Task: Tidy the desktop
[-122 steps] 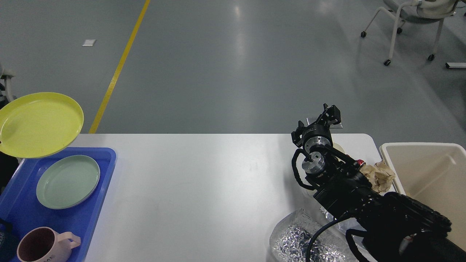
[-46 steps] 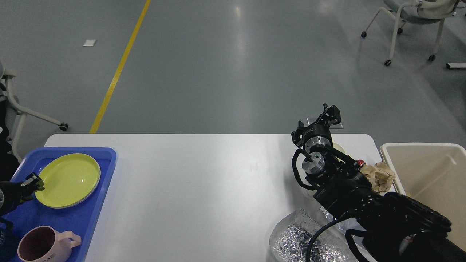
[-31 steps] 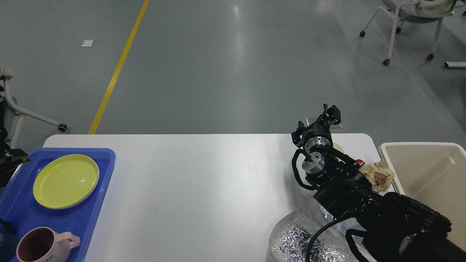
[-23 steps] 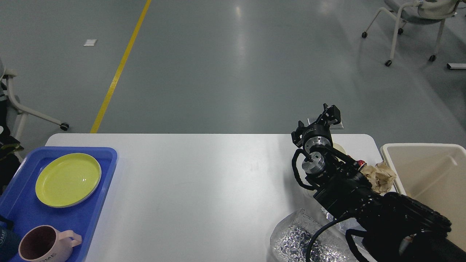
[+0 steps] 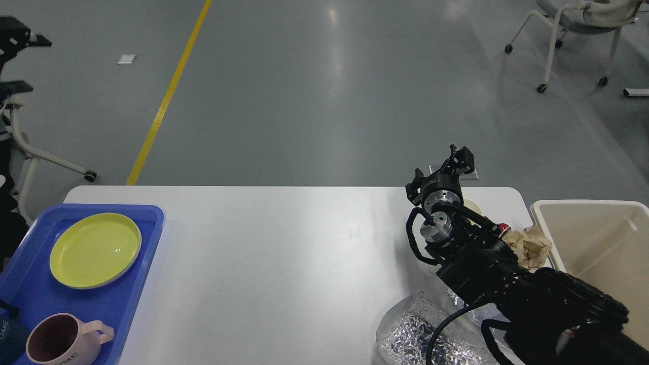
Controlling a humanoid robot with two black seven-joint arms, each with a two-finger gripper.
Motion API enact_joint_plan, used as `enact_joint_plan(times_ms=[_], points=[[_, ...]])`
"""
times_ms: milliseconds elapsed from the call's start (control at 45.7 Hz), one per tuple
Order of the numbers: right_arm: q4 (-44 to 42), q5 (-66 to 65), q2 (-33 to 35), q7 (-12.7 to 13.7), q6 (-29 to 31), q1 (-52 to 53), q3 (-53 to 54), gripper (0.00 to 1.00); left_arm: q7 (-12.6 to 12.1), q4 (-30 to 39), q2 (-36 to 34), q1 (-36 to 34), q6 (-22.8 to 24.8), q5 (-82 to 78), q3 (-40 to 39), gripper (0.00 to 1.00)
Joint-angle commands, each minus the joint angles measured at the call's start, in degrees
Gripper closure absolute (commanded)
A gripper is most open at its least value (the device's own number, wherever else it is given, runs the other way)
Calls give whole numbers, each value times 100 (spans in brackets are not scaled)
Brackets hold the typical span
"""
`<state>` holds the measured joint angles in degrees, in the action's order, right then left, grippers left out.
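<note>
The white desktop (image 5: 284, 253) spans the head view. On its left end a blue tray (image 5: 30, 299) holds a yellow plate (image 5: 95, 249) stacked on another plate, and a pink mug (image 5: 56, 344). My left gripper (image 5: 25, 62) is high at the far left, well above the tray, open and empty. My right gripper (image 5: 459, 161) hangs over the desktop's far right edge; it is dark and seen end-on. A crumpled brown paper (image 5: 531, 245) lies beside the right arm, and a crinkled silver foil bag (image 5: 413, 337) lies at the front right, partly under the arm.
A beige bin (image 5: 598, 238) stands off the desktop's right end. A small cream object (image 5: 475, 206) peeks out behind the right wrist. Wheeled chairs stand on the grey floor at the far right (image 5: 573, 30) and far left (image 5: 30, 147).
My left gripper set the yellow plate on the green plate in the tray, let go, and rose to the upper left. The right arm has not moved.
</note>
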<state>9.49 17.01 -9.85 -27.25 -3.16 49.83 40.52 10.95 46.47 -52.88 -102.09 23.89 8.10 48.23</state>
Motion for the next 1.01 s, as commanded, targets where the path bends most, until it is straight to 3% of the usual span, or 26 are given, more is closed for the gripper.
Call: enact_joint_plan(times_ms=[0,131,263,350,744,985], points=[[0,-5,0,0,0,0,0,0,-14,-401,41,750,-665,-1,-1621,4],[0,4,0,0,0,0,0,0,-101,-1349,400,1823,-1043,-10,-3414,4],[0,4,0,0,0,0,0,0,-540,-2457,936,2632,-1114,-80,-5058,4],[0,-5,0,0,0,0,0,0,-620,-2950,1227,2809,-1114,-80,-5692,4],[0,-5,0,0,0,0,0,0,-620,-3214,1412,3046,-1167,-10,-7257,4],[0,-5,0,0,0,0,0,0,-550,-3215,1763,3222,-1167,-1,-7521,4]])
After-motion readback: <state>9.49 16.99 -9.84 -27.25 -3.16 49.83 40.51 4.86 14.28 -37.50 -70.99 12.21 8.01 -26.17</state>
